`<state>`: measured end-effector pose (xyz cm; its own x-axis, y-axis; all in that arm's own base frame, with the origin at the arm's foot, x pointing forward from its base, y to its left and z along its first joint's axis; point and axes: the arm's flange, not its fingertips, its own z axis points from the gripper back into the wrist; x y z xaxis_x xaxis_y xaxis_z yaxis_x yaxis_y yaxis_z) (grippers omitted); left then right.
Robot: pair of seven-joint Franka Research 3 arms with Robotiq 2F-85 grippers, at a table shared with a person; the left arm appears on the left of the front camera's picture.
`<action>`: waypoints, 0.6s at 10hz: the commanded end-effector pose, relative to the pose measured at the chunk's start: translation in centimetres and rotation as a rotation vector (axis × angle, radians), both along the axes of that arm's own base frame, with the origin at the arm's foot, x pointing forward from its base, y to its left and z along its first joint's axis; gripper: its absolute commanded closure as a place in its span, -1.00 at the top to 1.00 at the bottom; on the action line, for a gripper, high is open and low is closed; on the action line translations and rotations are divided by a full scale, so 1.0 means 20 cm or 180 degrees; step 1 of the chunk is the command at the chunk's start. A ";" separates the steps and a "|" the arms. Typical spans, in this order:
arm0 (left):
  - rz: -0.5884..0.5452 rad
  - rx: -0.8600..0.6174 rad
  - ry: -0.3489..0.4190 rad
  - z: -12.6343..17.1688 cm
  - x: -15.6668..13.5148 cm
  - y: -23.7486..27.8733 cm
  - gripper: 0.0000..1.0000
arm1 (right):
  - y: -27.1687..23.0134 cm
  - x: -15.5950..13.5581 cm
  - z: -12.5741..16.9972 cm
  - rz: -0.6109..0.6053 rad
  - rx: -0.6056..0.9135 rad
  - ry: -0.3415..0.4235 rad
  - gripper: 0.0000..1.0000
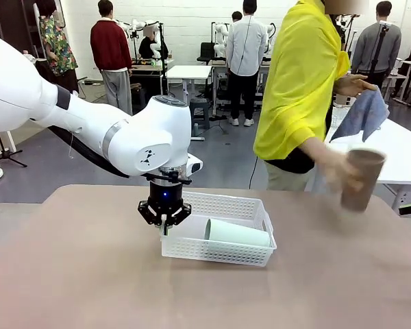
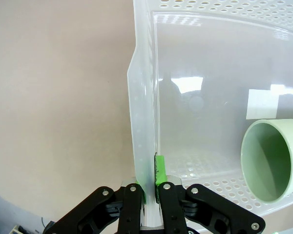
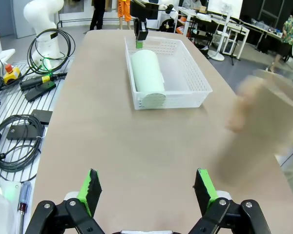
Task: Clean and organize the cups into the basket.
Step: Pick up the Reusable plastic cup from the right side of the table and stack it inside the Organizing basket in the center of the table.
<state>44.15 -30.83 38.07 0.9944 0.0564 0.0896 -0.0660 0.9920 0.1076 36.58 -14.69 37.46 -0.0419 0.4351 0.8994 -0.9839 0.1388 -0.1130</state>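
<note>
The white lattice basket (image 1: 222, 252) sits mid-table with the pale mint cup (image 1: 237, 234) lying on its side inside; the same cup (image 2: 273, 160) shows its open mouth in the left wrist view. My left gripper (image 1: 165, 226) is shut on the basket's left wall (image 2: 145, 146), its green pads (image 2: 160, 168) pinching the rim. At the right, the person's hand holds the tan-brown cup (image 1: 362, 179) above the table, blurred, with a grey-blue cloth (image 1: 362, 114) in the other hand. My right gripper (image 3: 149, 191) stands open with nothing between its fingers, and the brown cup (image 3: 263, 122) shows as a blur ahead of it.
The table (image 1: 89, 274) has bare room left of and in front of the basket. Cables and a robot base (image 3: 41, 19) lie beyond the table's edge in the right wrist view. People stand at other tables in the background.
</note>
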 end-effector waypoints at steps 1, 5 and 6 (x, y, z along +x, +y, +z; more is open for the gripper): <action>0.0004 0.0002 -0.0004 0.00 0.00 0.00 -1.00 | 0.01 -0.01 -0.01 -0.0022 0.0019 0.0011 1.00; 0.0004 0.0002 -0.0004 0.00 0.00 0.00 -1.00 | 0.01 -0.01 -0.01 -0.0022 0.0019 0.0011 1.00; 0.0004 0.0002 -0.0004 0.00 0.00 0.00 -1.00 | 0.01 -0.01 -0.01 -0.0022 0.0019 0.0011 1.00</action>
<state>44.15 -30.83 38.07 0.9944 0.0564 0.0896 -0.0659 0.9920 0.1076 36.57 -14.70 37.46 -0.0418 0.4352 0.8994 -0.9838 0.1391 -0.1130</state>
